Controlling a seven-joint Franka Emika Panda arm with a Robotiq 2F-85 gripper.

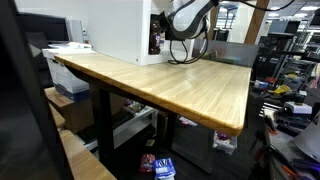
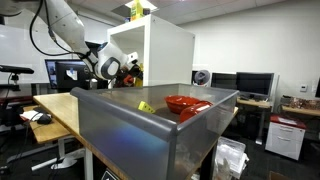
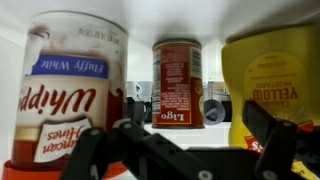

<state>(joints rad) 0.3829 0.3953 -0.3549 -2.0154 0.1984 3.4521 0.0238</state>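
From the wrist view, my hand is spread wide with nothing between its fingers. It touches none of the containers, and I judge it is level with their upper halves.

Closest on that view's left is a white frosting tub, upright, its label facing me. Closest on the other side is a yellow mustard bottle, also upright. The two stand apart, and the gap between them lines up with the middle of my hand.

Through that gap I see a red can. It is set further back, upright, and looks smaller for being deeper in. All three rest on a white shelf floor with an open back behind, so they read as stocked goods, front labels outward.

In both exterior views the arm reaches into a white cabinet, which sits at the far end of the wooden desk. That explains the cramped, pale surroundings. Well apart from it, an exterior view shows a grey bin holding a red bowl.
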